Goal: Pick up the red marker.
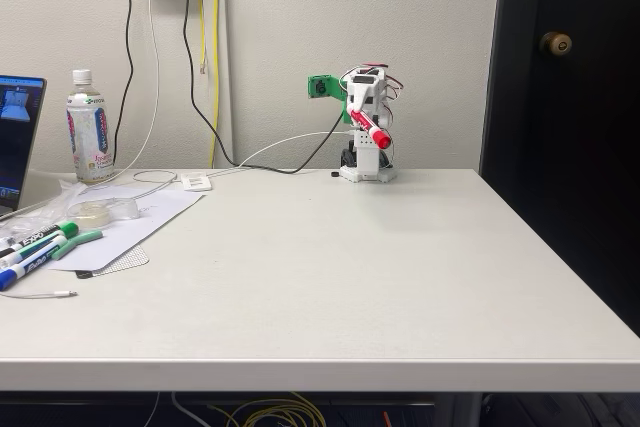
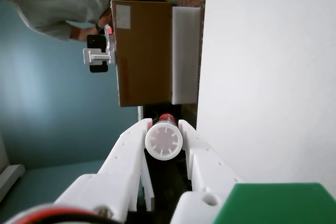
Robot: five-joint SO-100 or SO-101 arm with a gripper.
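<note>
The red marker [image 1: 371,130], red-capped with a white end [image 2: 164,141], hangs tilted above the table's far edge.

**Robot arm: body, as seen**

Arm [image 1: 366,127]: small, white plastic shell, on a white base block. Green printed bracket [image 1: 323,86] projecting at upper left in the fixed view, carrying a dark camera lens. Thin red and white wires looped at the top. Fingers [image 2: 128,153]: white, angular, with small holes along their faces. Green part at lower right in the wrist view.
</note>
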